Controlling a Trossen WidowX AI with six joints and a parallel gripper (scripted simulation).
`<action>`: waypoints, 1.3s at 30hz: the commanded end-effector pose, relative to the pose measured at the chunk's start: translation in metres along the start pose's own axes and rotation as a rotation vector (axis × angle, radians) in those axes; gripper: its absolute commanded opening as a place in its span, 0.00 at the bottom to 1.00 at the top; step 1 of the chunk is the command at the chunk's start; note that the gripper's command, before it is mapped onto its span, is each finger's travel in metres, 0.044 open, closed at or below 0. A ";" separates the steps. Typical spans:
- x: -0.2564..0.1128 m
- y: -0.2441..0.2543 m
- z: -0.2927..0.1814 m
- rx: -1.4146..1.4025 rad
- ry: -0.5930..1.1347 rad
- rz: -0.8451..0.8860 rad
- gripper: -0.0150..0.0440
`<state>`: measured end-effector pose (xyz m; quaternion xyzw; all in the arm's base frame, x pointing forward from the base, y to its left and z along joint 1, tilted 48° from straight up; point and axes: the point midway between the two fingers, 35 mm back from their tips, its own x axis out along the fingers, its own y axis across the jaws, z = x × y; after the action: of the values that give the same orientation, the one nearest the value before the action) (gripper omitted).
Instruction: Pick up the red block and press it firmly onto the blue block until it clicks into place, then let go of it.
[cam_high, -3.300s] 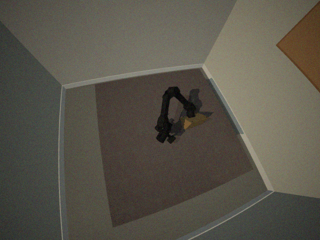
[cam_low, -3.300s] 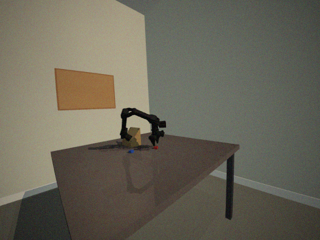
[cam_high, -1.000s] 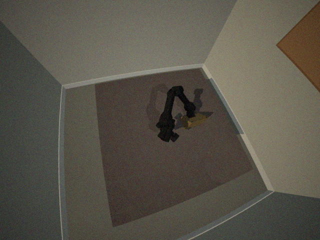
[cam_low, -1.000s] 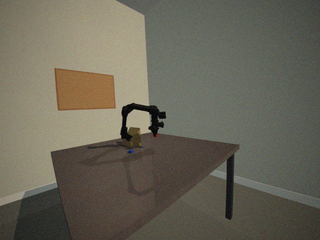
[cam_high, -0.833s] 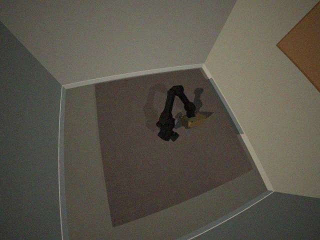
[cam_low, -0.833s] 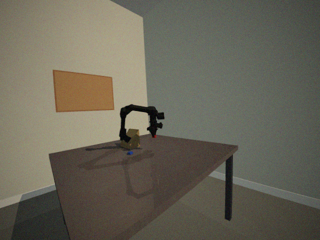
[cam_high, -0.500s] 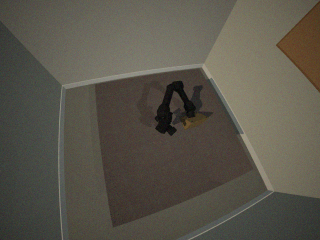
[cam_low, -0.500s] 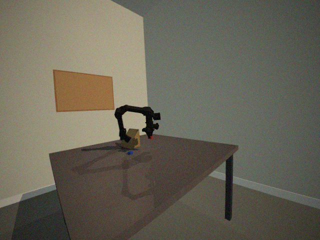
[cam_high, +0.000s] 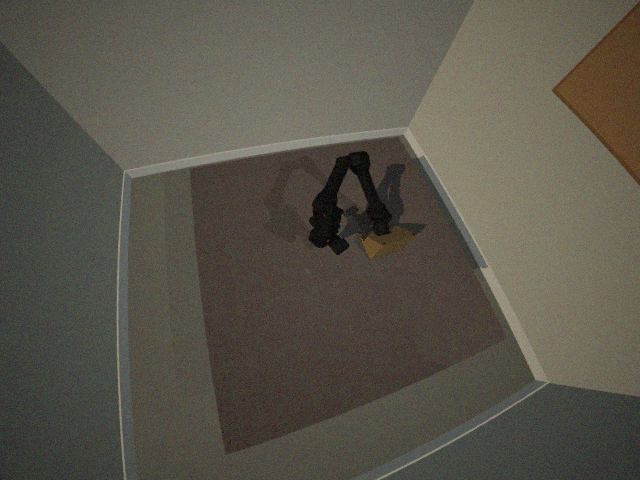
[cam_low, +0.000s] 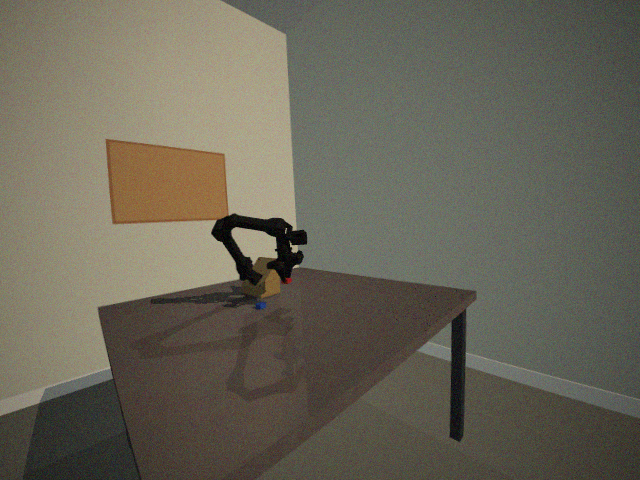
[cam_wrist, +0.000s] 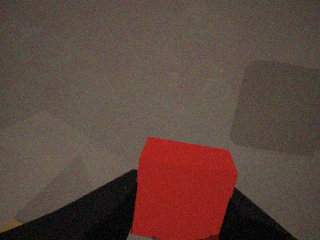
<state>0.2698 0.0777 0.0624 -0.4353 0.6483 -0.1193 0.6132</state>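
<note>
Claw (cam_high: 327, 242) (cam_low: 286, 275) (cam_wrist: 180, 188) is clamped on the red block (cam_high: 327, 241) (cam_low: 287, 280) (cam_wrist: 185, 192), one finger on each side. Block protrudes past the fingertips, which looks right for the job: its far end can meet the other block before the fingers do. Sides are covered by the fingers, so I'd expect the push to go straight through the wrist.

Red block is off the table (cam_high: 310, 330) (cam_low: 351, 330) (cam_wrist: 165, 65), judging by the exterior view. Carrying it raised makes sense: keeps it from dragging or knocking the target.

Blue block (cam_low: 261, 305) sits on the table, lower than the claw and off to one side of it, on the exterior camera's side. Not visible in the wrist view; can't pick it out from the top. So the claw isn't lined up yet, and no contact between blocks.

Tan angular block (cam_high: 390, 241) (cam_low: 269, 284) (cam_wrist: 12, 225) stands beside the arm's base, near the claw. Purpose unclear; probably just something to clear.

My read: pick done, transfer in hand. Next: bring the claw over blue, match the faces, descend, press, release. Risks: red looks slightly skewed in the wrist view, and an off-centre push could shove blue away instead of clicking.
</note>
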 end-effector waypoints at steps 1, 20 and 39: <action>0.003 -0.011 -0.011 0.013 -0.003 -0.005 0.25; 0.031 -0.060 -0.077 0.127 0.004 -0.022 0.25; 0.066 -0.067 -0.098 0.163 0.010 -0.032 0.25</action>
<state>0.2183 -0.0431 0.0866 -0.3901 0.6334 -0.1837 0.6426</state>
